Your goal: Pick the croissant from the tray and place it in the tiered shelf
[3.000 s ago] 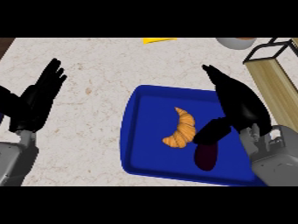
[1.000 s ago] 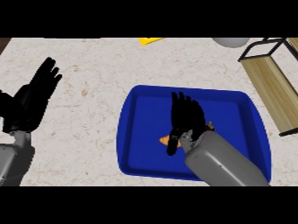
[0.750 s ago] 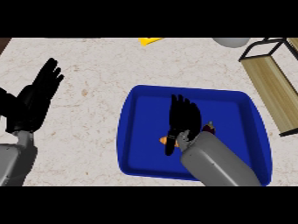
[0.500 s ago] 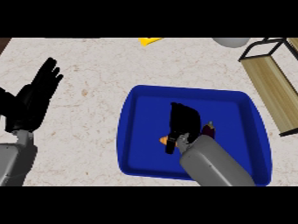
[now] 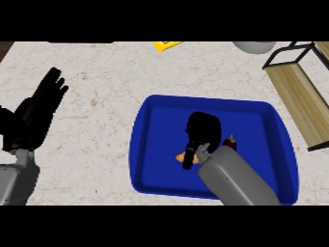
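In the head view a blue tray (image 5: 153, 144) lies on the counter right of centre. My right hand (image 5: 201, 130) is down in the tray with its fingers curled over the croissant (image 5: 180, 157). Only an orange tip of the croissant shows at the hand's left side. A small dark purple thing (image 5: 230, 142) peeks out just right of the wrist. The tiered shelf (image 5: 302, 99), with wooden boards and a black frame, stands at the right edge. My left hand (image 5: 35, 113) rests open at the left, fingers up.
A yellow object (image 5: 165, 45) and a grey bowl (image 5: 252, 46) sit at the counter's far edge. Bare speckled counter (image 5: 102, 82) lies between my left hand and the tray.
My right hand came from the tray's right side onto the croissant and its fingers have curled down over it. The left hand has barely moved.
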Available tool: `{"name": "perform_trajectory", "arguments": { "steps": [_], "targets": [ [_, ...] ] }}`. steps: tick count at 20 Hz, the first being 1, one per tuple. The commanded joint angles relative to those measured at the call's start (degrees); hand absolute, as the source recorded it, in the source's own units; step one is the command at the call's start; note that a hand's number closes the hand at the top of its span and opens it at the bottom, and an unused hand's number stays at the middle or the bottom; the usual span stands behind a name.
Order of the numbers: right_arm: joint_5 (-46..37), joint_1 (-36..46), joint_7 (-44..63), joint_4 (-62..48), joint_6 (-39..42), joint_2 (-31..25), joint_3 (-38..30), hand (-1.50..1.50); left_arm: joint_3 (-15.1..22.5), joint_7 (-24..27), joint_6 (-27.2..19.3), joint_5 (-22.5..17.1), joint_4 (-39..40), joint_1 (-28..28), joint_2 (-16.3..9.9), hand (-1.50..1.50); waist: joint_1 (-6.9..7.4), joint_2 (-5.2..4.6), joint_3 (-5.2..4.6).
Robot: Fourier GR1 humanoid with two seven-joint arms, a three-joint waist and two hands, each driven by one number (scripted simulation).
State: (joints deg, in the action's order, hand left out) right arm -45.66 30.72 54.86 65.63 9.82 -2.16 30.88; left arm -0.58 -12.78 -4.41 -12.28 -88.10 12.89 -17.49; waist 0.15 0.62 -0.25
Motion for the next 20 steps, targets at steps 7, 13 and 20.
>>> {"name": "perform_trajectory", "arguments": {
  "steps": [7, 13, 20],
  "targets": [
    [1.94, -2.34, 1.27, 7.59, -5.89, 2.08, 16.64, 1.5, -0.66, 4.22, 2.56, 0.8, 3.09, -1.45, 1.11, 0.0, 1.03, -0.67, 0.22],
    [-0.77, -3.57, 2.2, 16.26, -11.22, 2.12, 14.19, 1.5, -2.05, 1.74, 1.36, 1.93, 2.91, 0.75, 0.78, 0.0, 0.01, -0.53, 0.25],
    [-7.27, 3.05, 7.32, 32.9, -18.97, 2.15, 7.32, 1.5, -2.88, -0.39, 2.87, 0.32, 2.77, 1.44, -0.49, 0.0, -0.89, -0.16, 0.21]
  ]
}}
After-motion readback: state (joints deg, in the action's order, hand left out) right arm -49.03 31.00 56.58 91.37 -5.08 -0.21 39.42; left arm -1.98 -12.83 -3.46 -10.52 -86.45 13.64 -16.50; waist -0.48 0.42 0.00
